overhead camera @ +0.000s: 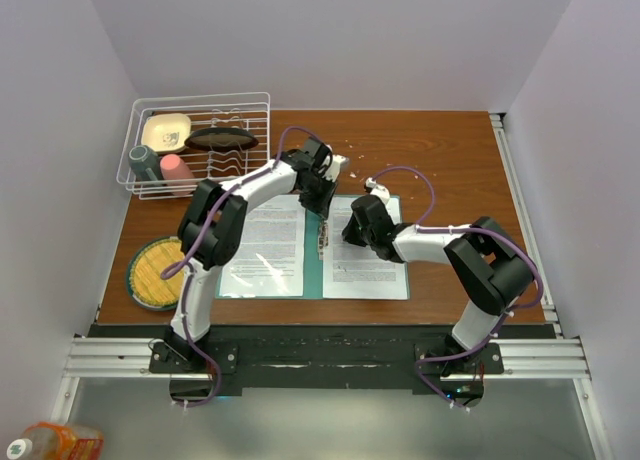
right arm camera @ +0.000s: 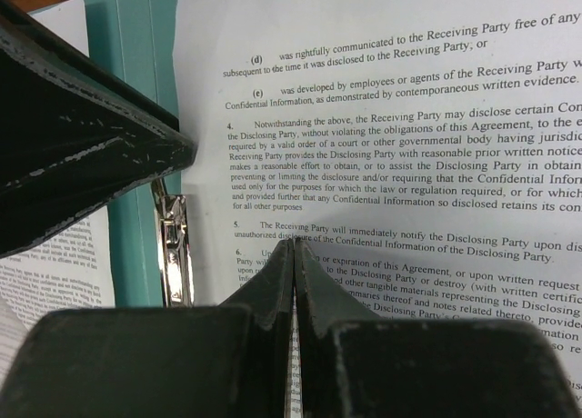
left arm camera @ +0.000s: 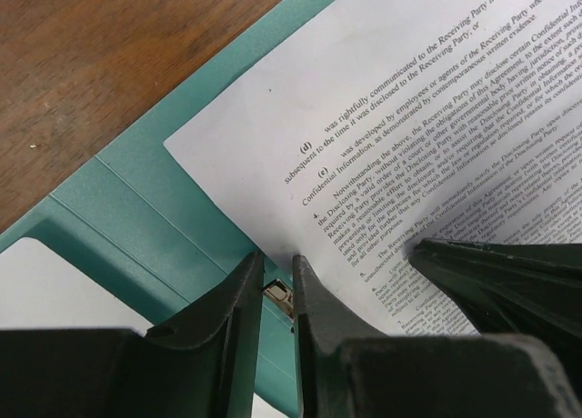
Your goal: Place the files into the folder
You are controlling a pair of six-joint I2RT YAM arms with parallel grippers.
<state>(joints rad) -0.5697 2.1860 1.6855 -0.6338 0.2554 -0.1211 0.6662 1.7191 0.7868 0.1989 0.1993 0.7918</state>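
An open teal folder (overhead camera: pixel 314 280) lies flat on a table (overhead camera: pixel 450 180) with one printed left sheet (overhead camera: pixel 265 250) and one right sheet (overhead camera: pixel 365 275) on its halves. That makes two sheets, one folder and one metal clip (right arm camera: pixel 173 245) at the spine. The left claw (left arm camera: pixel 276 259) is over the clip, parted by a slit and holding nothing. The right claw (right arm camera: pixel 293 250) is closed and empty, with its tips on the right sheet. Pushing there could wrinkle the sheet or slide it off.

Just above the aluminium rail (overhead camera: pixel 100 358), two black bases sit on a black plate (overhead camera: pixel 320 350). Rising from the rail, the left arm (overhead camera: pixel 258 186) and right arm (overhead camera: pixel 422 243) alternate smooth white tube links with bulky matte black joint housings. A purple cable (overhead camera: pixel 187 252) loops loosely along each arm. Farthest from the rail, the fingers (right arm camera: pixel 327 300) are dark, dull, tapered wedges.
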